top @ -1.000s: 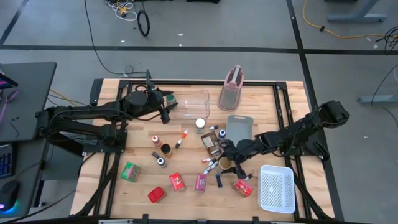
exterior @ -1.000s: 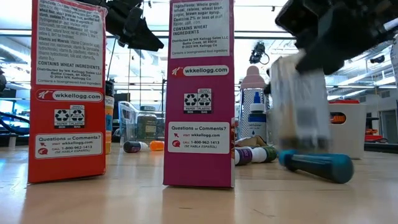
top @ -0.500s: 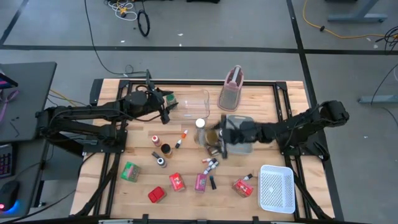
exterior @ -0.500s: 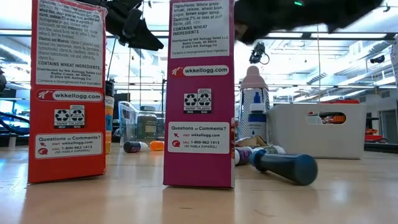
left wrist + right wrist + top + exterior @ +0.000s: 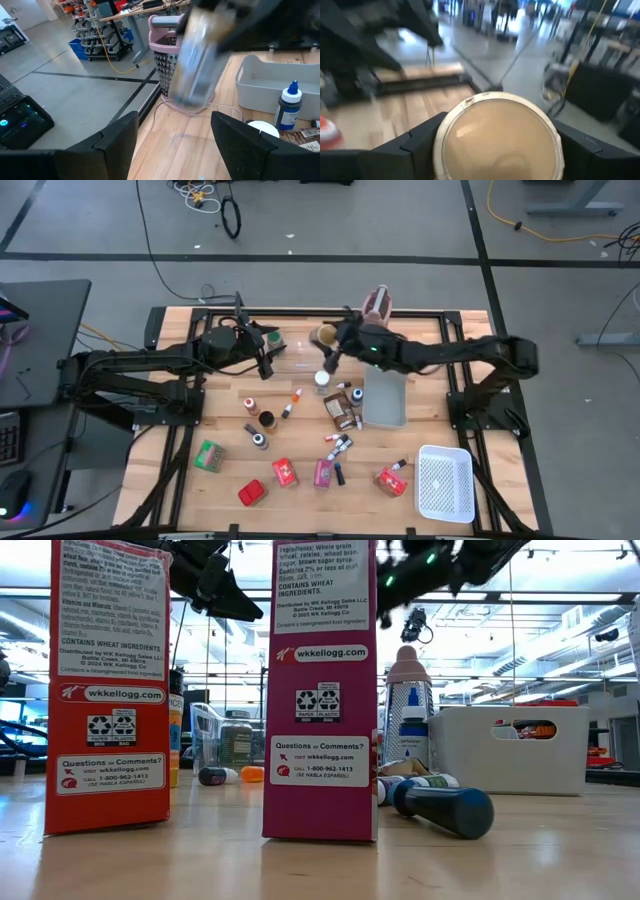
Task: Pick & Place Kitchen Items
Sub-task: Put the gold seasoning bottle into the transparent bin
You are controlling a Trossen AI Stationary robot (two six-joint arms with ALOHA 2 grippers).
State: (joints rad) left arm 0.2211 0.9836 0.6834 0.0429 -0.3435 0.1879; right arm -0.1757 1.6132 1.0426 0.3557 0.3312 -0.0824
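the right end effector point(image 5: 328, 338) grips a wide jar point(image 5: 496, 131) between its spread fingers and holds it in the air over the clear plastic bin point(image 5: 312, 347) at the far side of the table point(image 5: 225, 450), seemingly to drop it in. the left end effector point(image 5: 268, 345) waits empty and open just beside that bin, while other small jars and packets lie scattered nearer the table's front edge.

In the left wrist view the clear round jar point(image 5: 197, 60) is a motion-blurred smear, its lid lost against the dark arm above. In the low view the tall red carton point(image 5: 108, 680) and magenta carton point(image 5: 325, 680) are cropped at the top and hide the table's middle.
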